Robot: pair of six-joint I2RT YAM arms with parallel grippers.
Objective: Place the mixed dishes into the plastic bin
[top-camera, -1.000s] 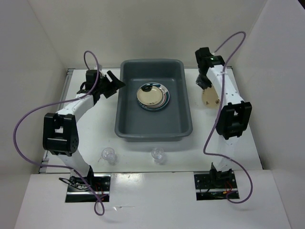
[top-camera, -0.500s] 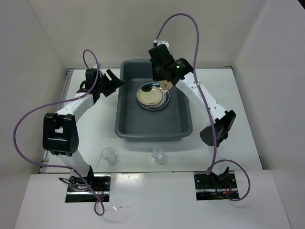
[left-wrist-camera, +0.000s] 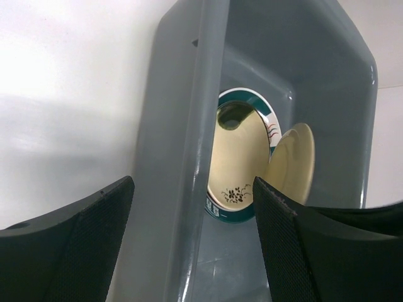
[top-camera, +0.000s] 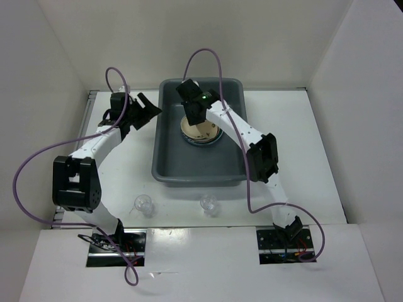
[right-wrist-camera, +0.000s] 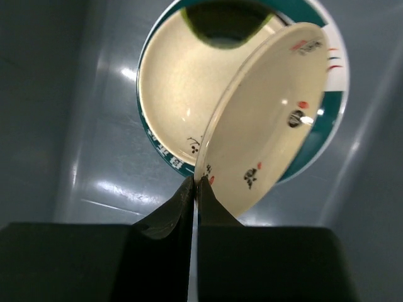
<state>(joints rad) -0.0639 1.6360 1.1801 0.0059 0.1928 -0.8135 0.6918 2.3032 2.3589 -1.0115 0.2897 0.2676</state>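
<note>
right gripper (right-wrist-camera: 195,184): clamped on tilted tan plate (right-wrist-camera: 271,126) rim | stacked plates (right-wrist-camera: 176,82): just beyond its tips, on grey bin (right-wrist-camera: 44,94) floor | left gripper (left-wrist-camera: 192,182): jaws wide, empty, bin wall directly ahead

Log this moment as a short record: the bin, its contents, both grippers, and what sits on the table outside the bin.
bin: dark grey plastic bin, middle of the table
in bin: lying tan plate stacked on a green-rimmed plate
right gripper: shut on the rim of the held tan plate, which is tilted over that stack
left gripper: open, empty, outside the bin's left wall
on table: clear cup and second clear cup, apart, on the bin's near side
</note>
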